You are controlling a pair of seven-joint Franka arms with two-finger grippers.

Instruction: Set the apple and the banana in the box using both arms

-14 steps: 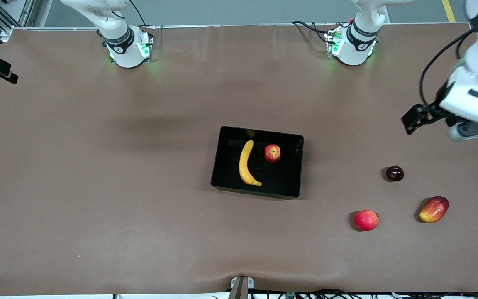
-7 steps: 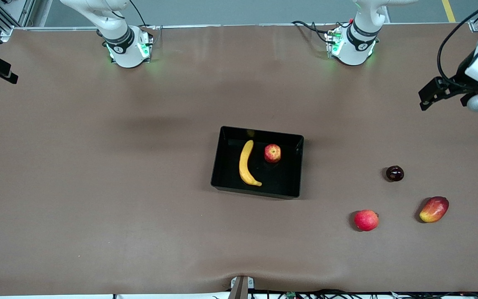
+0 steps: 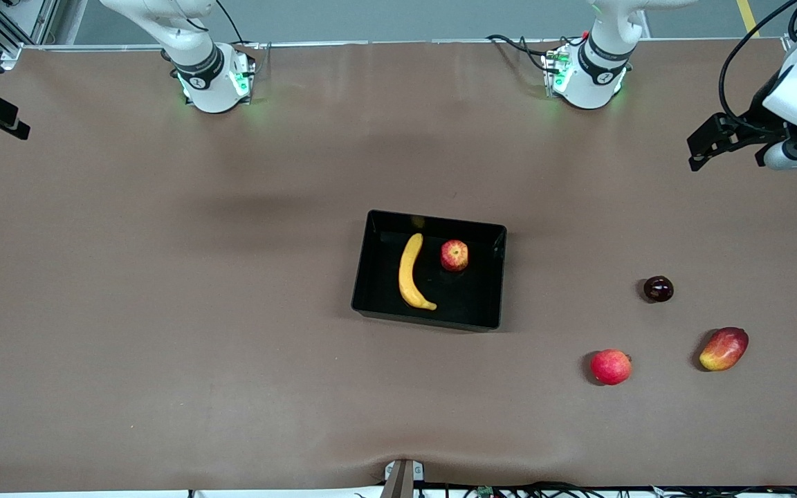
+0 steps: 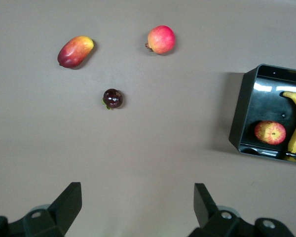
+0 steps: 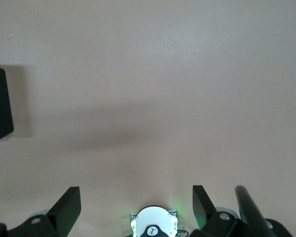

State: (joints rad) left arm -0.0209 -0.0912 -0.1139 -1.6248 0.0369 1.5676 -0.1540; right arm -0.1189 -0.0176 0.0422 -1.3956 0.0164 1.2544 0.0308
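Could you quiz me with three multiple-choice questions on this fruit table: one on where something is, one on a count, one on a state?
1. Where is the banana?
A. in the box
B. on the bare table
C. in a gripper

2. How many fruits lie outside the box?
A. one
B. three
C. five

3. How are the left gripper jaws?
A. shut on the apple
B. shut, empty
C. open, empty

Answers: 1 A, it lies beside the apple inside the box. 2 B, a round red fruit, a mango and a dark fruit. 3 C, the fingers stand apart over bare table.

A robotics lab — two bench-mounted arms (image 3: 198, 62), brown-covered table (image 3: 163, 311), loose cables (image 3: 509, 43).
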